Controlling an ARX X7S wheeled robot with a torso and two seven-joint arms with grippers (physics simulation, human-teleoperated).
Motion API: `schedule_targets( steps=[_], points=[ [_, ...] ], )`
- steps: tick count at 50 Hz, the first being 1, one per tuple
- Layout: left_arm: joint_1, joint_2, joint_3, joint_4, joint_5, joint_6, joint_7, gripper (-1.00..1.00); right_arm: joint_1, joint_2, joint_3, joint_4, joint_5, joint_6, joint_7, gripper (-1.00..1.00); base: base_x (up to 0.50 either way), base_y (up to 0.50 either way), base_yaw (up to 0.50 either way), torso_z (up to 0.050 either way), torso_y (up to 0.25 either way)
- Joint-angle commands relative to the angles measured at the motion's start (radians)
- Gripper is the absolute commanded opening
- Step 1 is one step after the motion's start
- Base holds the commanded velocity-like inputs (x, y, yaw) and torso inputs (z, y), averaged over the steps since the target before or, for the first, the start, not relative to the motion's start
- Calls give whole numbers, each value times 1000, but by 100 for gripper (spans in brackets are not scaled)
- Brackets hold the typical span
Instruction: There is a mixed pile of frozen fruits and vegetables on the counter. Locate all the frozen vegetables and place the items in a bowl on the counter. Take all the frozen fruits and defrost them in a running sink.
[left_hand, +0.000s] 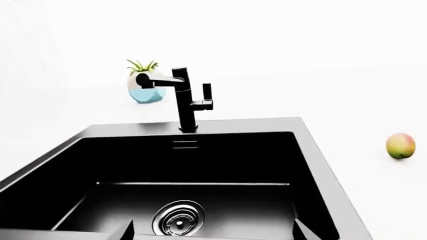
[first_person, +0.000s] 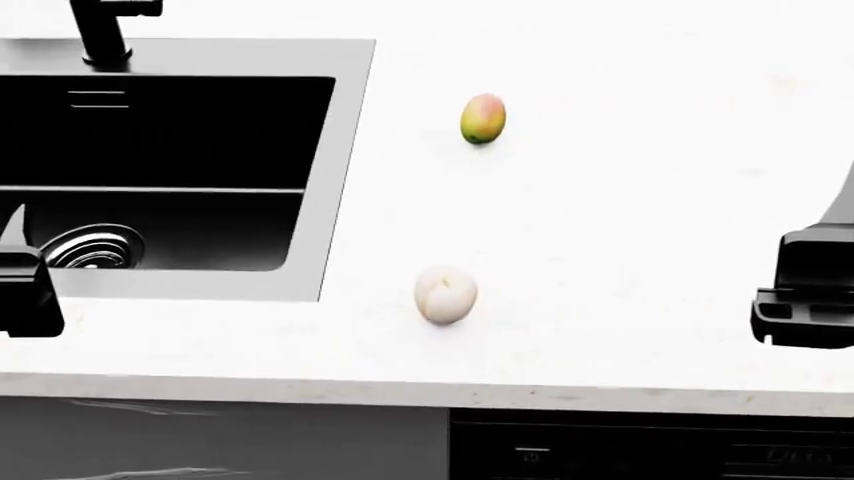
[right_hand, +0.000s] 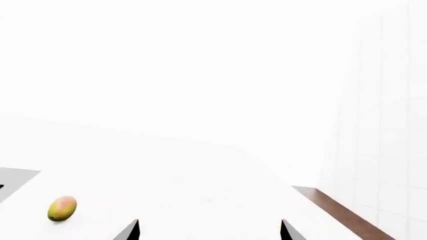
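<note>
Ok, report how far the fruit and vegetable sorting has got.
Nothing shows as done. The mango and the cream-white lobed ball lie on the counter; the sink holds no fruit. The left gripper and right gripper grip nothing. No bowl or vegetables in view.

place: home kitchen | evidence: black sink (left_hand: 193, 200) with faucet (left_hand: 183, 97) set in white counter (first_person: 641, 200) | tiled wall (right_hand: 383, 100) | potted plant (left_hand: 143, 82) behind faucet | cabinet fronts (first_person: 641, 450) below counter

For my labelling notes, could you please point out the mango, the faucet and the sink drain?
mango (first_person: 483, 118), head view, middle of its skin.
faucet (left_hand: 186, 102), left wrist view, upright column.
sink drain (left_hand: 178, 218), left wrist view, chrome centre.
</note>
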Motion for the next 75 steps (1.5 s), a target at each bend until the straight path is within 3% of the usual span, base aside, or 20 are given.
schedule_targets(
  steps=[1,65,73,75],
  points=[
    [-1,-2,0,1,-5,-8,3,100,-11,8,-9,1,0,-38,12,100,203,0,0,0,0],
    [2,-5,22,-5,0,9,4,100,12,-8,-33,-2,-10,-18,0,100,271,-45,0,0,0],
    [-25,-17,82,68,-61,-41,59,100,24,-9,-47,-1,-8,-7,-3,100,27,0,0,0,0],
    [-27,-24,77,137,-129,-26,139,100,30,-12,-57,1,-13,0,-4,100,0,0,0,0,0]
  ],
)
